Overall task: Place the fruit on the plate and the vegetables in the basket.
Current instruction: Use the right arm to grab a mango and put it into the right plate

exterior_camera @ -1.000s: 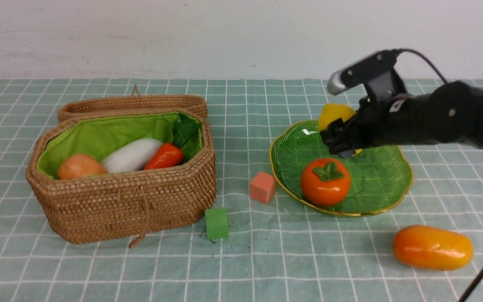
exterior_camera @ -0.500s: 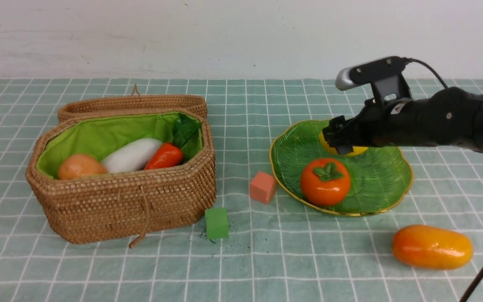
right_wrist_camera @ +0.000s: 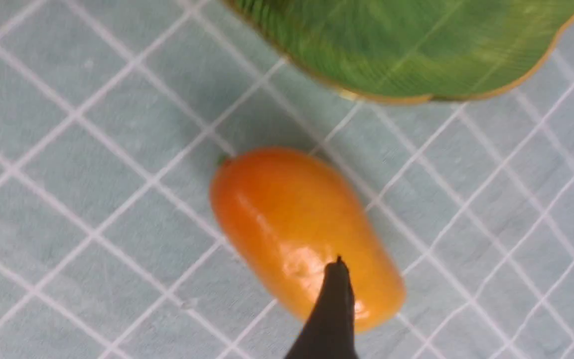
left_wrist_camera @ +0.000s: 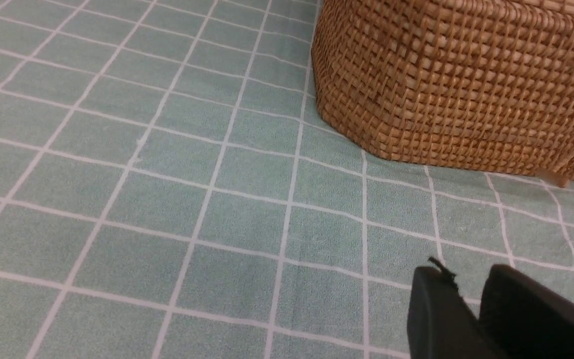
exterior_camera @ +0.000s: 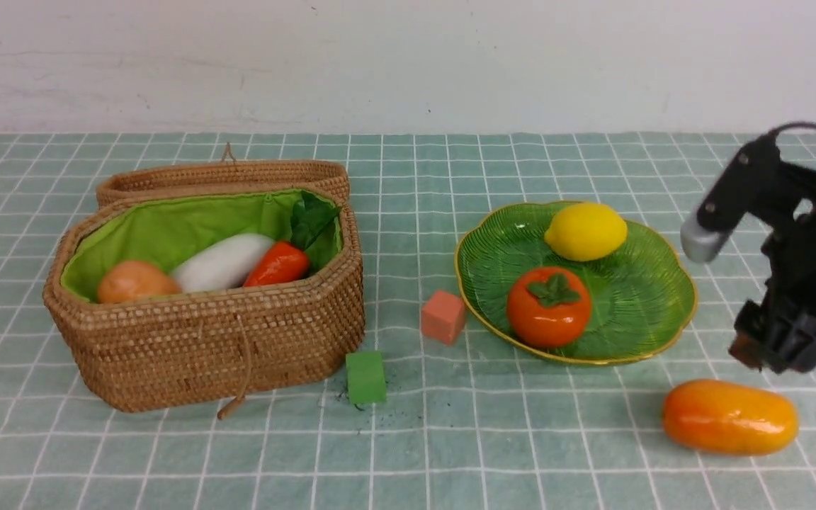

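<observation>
The green plate point(exterior_camera: 645, 297) holds the yellow lemon point(exterior_camera: 586, 231) and the orange persimmon point(exterior_camera: 548, 306). The orange-yellow mango point(exterior_camera: 730, 416) lies on the cloth in front of the plate, at the right; it also shows in the right wrist view point(right_wrist_camera: 297, 229). My right gripper point(exterior_camera: 769, 354) is open and empty, just above the mango's right end and right of the plate point(right_wrist_camera: 416, 45). The wicker basket point(exterior_camera: 210, 340) holds the potato point(exterior_camera: 135, 281), the white vegetable point(exterior_camera: 222, 261) and the carrot point(exterior_camera: 279, 263). My left gripper point(left_wrist_camera: 466, 294) is partly open over the cloth beside the basket point(left_wrist_camera: 466, 85).
A salmon cube point(exterior_camera: 443, 316) sits just left of the plate. A green cube point(exterior_camera: 366, 377) sits at the basket's front right corner. The basket lid point(exterior_camera: 224, 176) lies open behind it. A white wall stands at the back.
My right gripper let go of the lemon on the plate, then swung right and toward me to above the mango. The lemon now rests on the plate.
</observation>
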Controlling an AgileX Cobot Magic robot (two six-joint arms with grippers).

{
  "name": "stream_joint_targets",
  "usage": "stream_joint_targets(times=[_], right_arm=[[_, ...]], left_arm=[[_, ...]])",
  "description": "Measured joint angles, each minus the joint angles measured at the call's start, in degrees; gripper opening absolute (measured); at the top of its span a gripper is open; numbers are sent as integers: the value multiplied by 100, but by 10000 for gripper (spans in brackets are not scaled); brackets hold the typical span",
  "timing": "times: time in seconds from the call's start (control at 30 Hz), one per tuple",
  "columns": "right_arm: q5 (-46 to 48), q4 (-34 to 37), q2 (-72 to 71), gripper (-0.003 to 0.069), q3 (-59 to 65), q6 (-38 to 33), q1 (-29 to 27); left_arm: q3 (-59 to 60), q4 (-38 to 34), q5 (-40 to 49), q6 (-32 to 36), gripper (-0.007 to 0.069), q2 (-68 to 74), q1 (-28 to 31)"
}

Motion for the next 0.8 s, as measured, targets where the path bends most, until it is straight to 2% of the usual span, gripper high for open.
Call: stream_joint_targets(times=[0.23, 0.33, 0.5, 0.67, 0.8], right_arm=[[-1282, -100, 239, 622, 994, -431, 0], [-1876, -151, 568, 622, 1183, -443, 0], [-2308, -381, 1179, 612, 1176, -453, -7], [-2027, -258, 1353, 586, 914, -453, -17], [-924, 314, 1309, 586, 302, -453, -10]], left_arm=[[0, 0, 0, 0, 142, 0, 0], [0, 0, 0, 0, 146, 0, 0], [0, 0, 0, 0, 151, 0, 0], [0, 0, 0, 0, 155, 0, 0], [0, 0, 0, 0, 160, 0, 0]])
